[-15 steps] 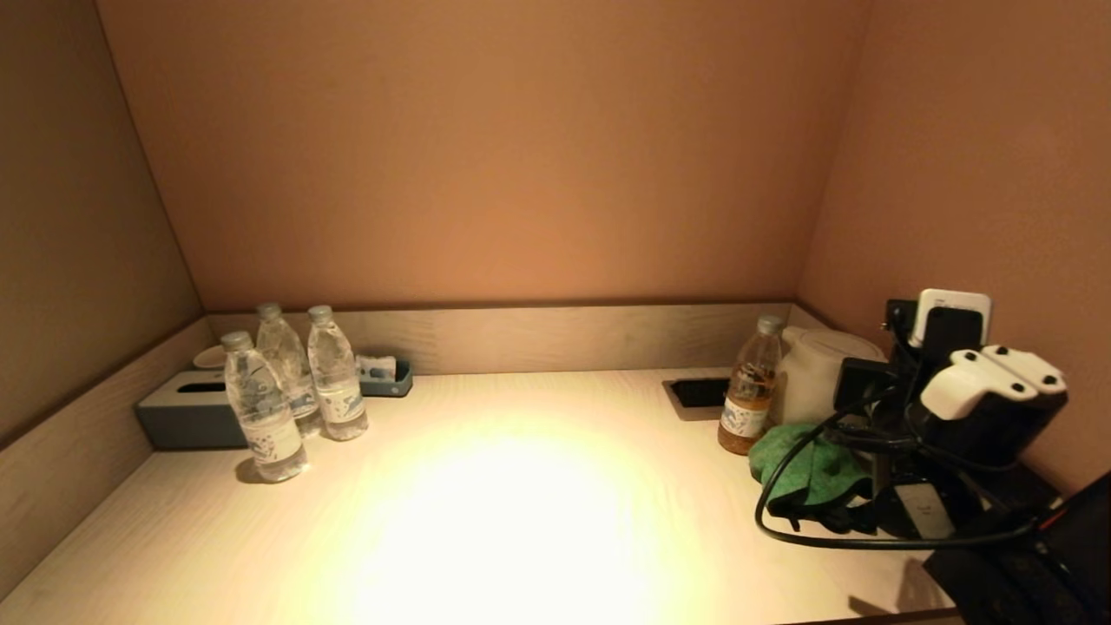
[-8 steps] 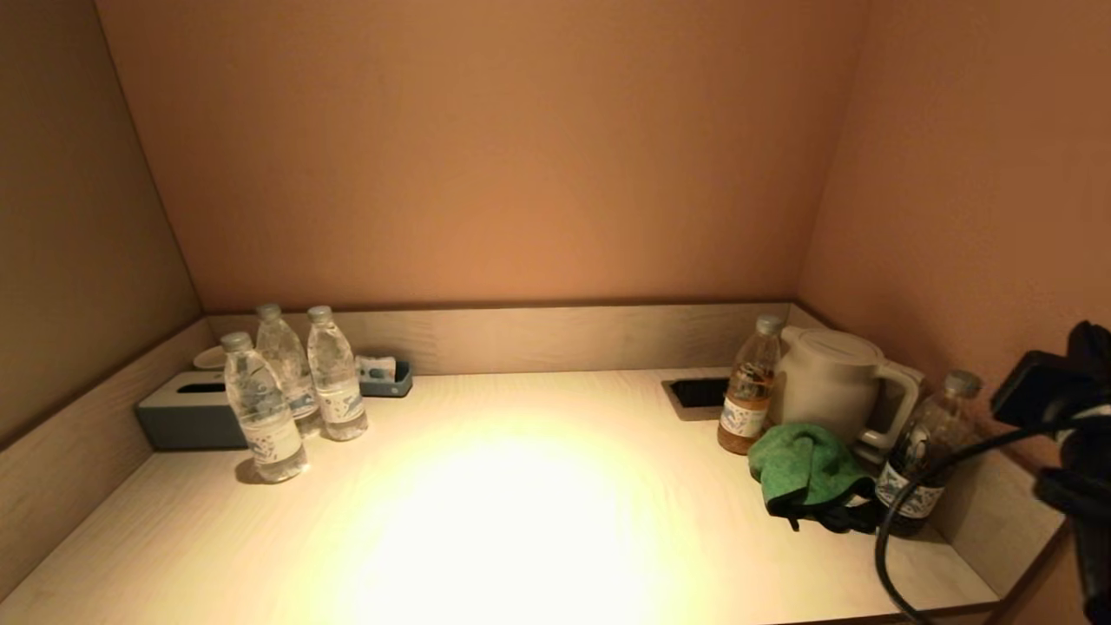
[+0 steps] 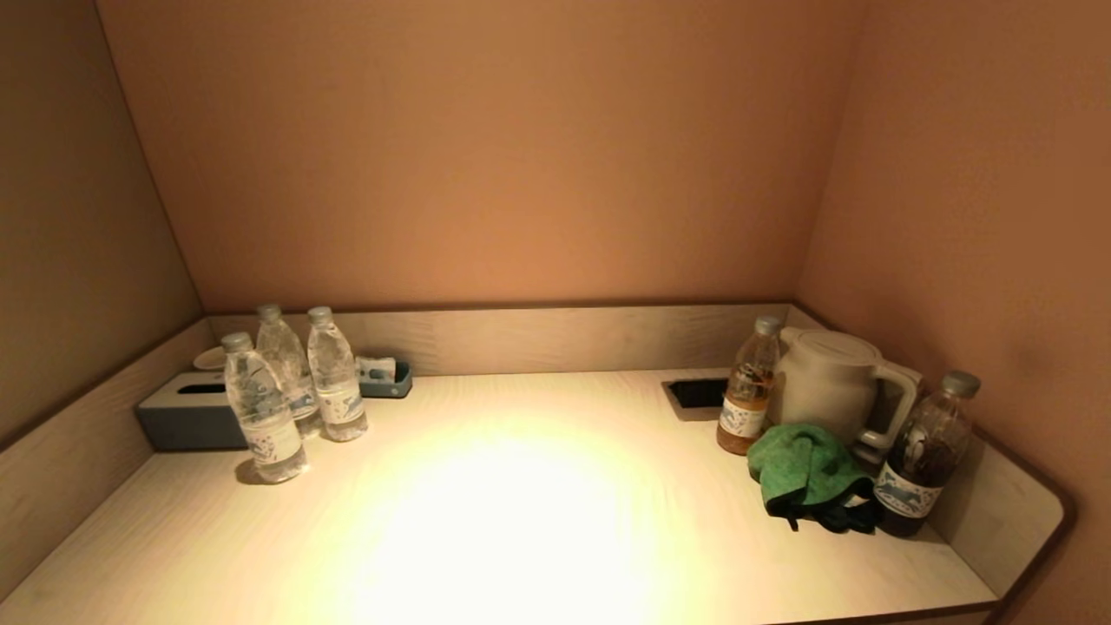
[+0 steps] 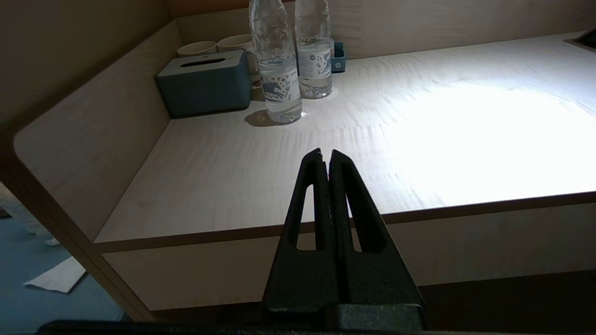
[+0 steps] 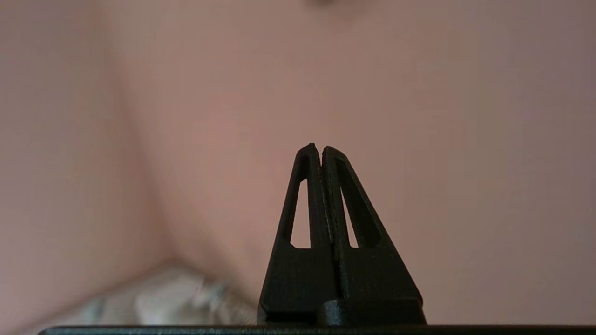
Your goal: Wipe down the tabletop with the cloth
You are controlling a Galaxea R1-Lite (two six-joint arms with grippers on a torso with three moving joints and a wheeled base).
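- The green cloth (image 3: 803,469) lies crumpled on the tabletop (image 3: 521,512) at the right end, well apart from both grippers, with no arm near it.
- Around it: an amber drink bottle (image 3: 748,386) just beside it toward the back wall, the white kettle (image 3: 833,378) behind it, and a dark drink bottle (image 3: 924,456) close against its right side. These crowd the cloth on three sides.
- At the far left stand three water bottles (image 3: 260,408) before a grey tissue box (image 3: 187,412).
- A second ago the right arm covered the kettle corner; half a second ago it showed only at the right edge; the head view now holds no arm.
- The left gripper (image 4: 326,156), fingers pressed together, hangs before the table's front edge, the water bottles beyond its tips.
- The right gripper (image 5: 319,149), fingers likewise together and empty, faces a bare pink wall (image 5: 419,116); only this view shows it.
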